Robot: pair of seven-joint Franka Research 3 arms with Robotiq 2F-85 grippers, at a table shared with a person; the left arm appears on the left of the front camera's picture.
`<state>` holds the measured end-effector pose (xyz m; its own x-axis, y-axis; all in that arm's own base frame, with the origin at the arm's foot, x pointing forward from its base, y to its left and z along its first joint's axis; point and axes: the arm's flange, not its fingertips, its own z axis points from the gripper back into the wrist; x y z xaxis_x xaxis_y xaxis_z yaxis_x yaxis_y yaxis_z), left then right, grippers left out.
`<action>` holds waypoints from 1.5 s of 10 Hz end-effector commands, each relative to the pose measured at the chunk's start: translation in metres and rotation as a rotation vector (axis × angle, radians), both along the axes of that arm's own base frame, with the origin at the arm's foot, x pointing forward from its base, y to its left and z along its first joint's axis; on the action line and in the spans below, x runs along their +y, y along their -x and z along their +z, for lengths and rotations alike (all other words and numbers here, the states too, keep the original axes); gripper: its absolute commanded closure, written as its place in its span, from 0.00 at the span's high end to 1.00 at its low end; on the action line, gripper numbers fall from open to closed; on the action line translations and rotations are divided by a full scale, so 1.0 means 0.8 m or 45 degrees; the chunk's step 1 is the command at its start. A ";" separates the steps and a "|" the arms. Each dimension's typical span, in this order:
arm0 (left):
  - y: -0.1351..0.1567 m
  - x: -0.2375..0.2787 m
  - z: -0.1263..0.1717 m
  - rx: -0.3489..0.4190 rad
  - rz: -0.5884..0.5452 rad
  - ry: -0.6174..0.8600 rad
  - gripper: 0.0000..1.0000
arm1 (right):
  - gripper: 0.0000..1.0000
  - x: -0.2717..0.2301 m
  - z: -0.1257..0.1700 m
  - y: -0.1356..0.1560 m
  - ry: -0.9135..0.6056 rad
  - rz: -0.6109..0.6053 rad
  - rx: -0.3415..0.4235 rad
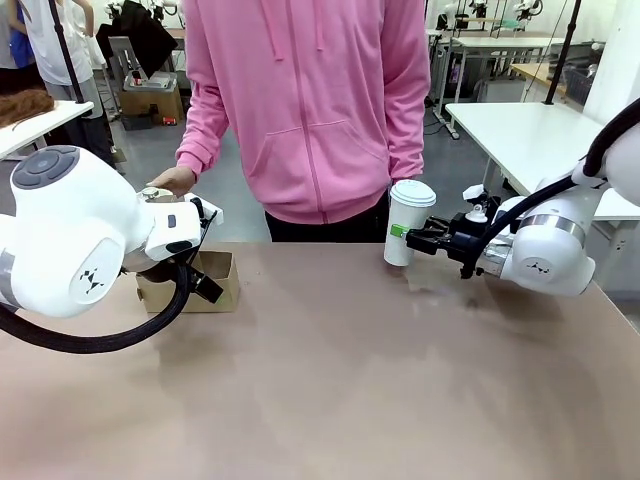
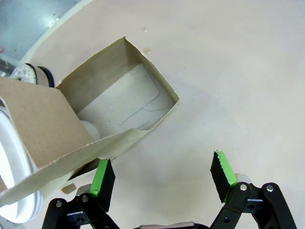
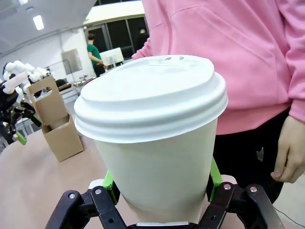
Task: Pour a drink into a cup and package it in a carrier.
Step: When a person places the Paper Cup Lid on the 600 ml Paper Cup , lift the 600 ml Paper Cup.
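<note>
**Right claw (image 1: 404, 236) clenched on the cup, well apart from the carrier**

The right claw's green pads (image 3: 214, 175) press on both sides of the white paper cup (image 1: 410, 218), low on its body. The cup is near upright and wears a white lid (image 1: 413, 192). It is well to the robot's right of the brown cardboard carrier (image 1: 216, 276), at about the same depth. Whether its base touches the counter cannot be told.

The left claw (image 2: 163, 175) is released, jaws spread wide. One pad (image 2: 102, 177) is just beside the carrier's near wall and the other is over bare counter. A person's hand (image 1: 172, 180) rests just beyond the carrier.
</note>
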<state>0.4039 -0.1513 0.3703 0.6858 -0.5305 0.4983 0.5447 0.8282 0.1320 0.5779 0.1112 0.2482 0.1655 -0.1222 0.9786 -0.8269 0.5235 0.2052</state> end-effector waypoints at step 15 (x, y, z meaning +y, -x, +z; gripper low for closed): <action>0.000 0.000 0.000 0.000 0.000 0.002 1.00 | 0.81 -0.037 0.330 0.168 0.177 0.047 -0.084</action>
